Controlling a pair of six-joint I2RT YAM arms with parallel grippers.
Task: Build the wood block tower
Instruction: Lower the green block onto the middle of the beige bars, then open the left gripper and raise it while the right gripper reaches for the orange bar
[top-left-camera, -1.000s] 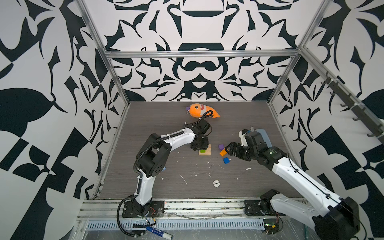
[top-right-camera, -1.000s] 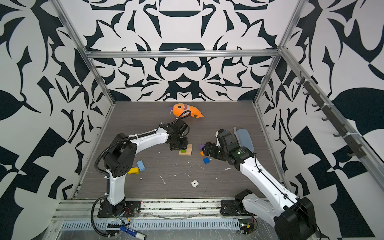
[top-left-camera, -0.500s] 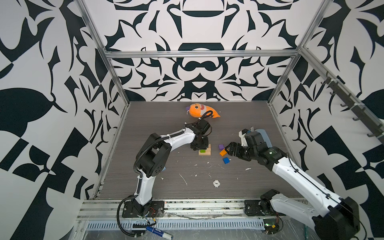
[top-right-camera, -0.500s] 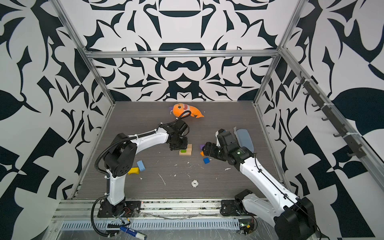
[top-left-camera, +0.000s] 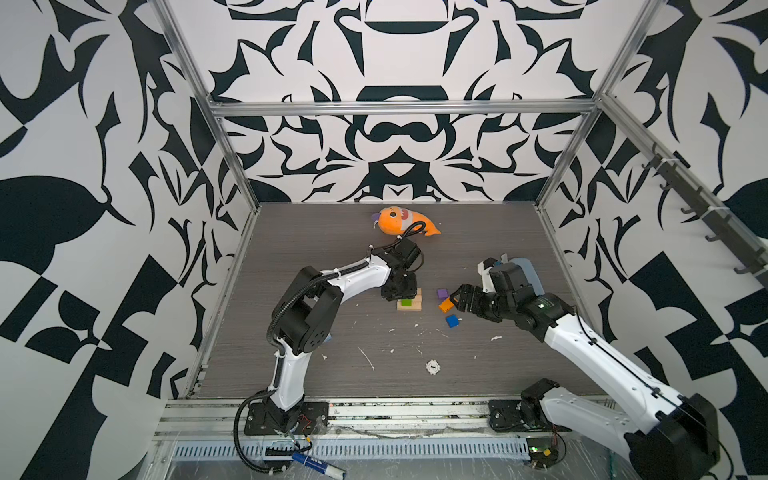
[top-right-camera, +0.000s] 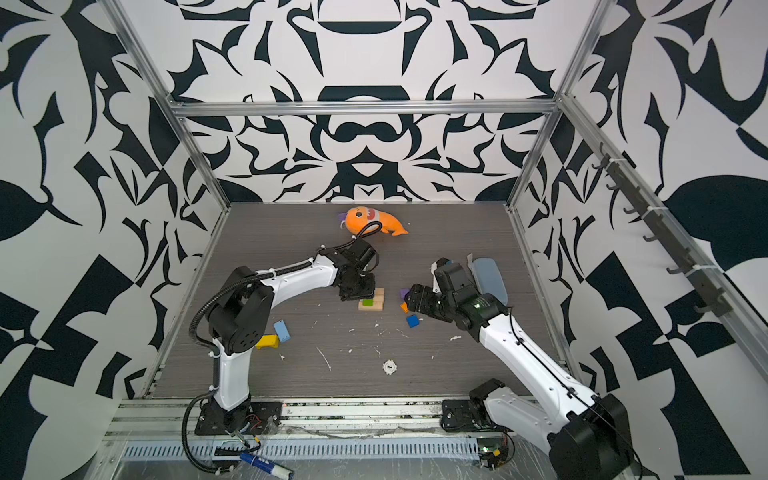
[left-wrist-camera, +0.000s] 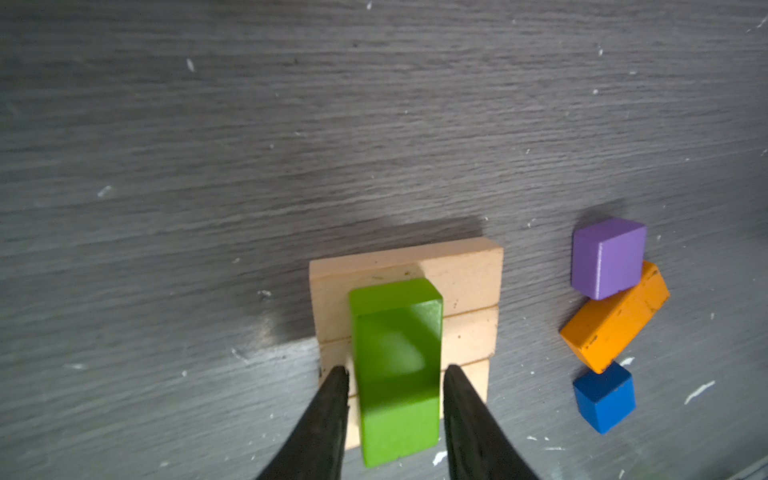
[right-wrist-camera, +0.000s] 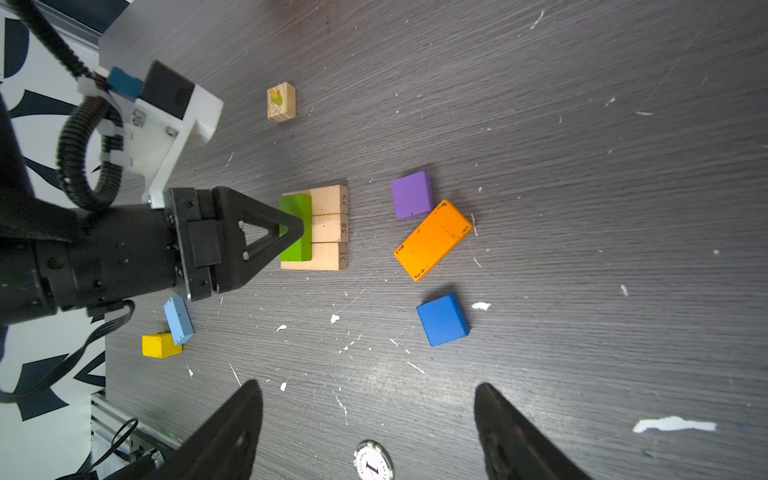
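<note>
Ana: Where is the wood block tower?

Ben: About mid-table. Three tan bars lie flat, side by side and touching. A green brick lies crosswise on top of them, toward one end (the end away from the bars' printed numbers).

Ana: And the left gripper?

Ben: Directly over the tower, pointing down. Its fingers flank the green brick's long sides, with the jaws narrow. A sliver of tan shows between one finger and the brick, so they read as barely parted, not clamped. The brick rests on the bars.

Ana: The right gripper?

Ben: Spread wide, with nothing between the fingers. It hovers well above bare table, right of the tower in both top views.

Ana: What lies near it?

Ben: A purple cube and an orange brick lying flat just beside it, corner to corner. A blue cube sits a little apart from the orange one. All three are just right of the tower.

Ana: Other pieces?

Ben: A yellow brick and a light-blue brick touch each other beside the left arm, near its elbow. A small tan block with a picture on it lies alone, apart from the tower; only the right wrist view shows it.

Ana: Anything besides blocks?

Ben: An orange plush fish lies near the back wall. A round white token lies toward the front.
</note>
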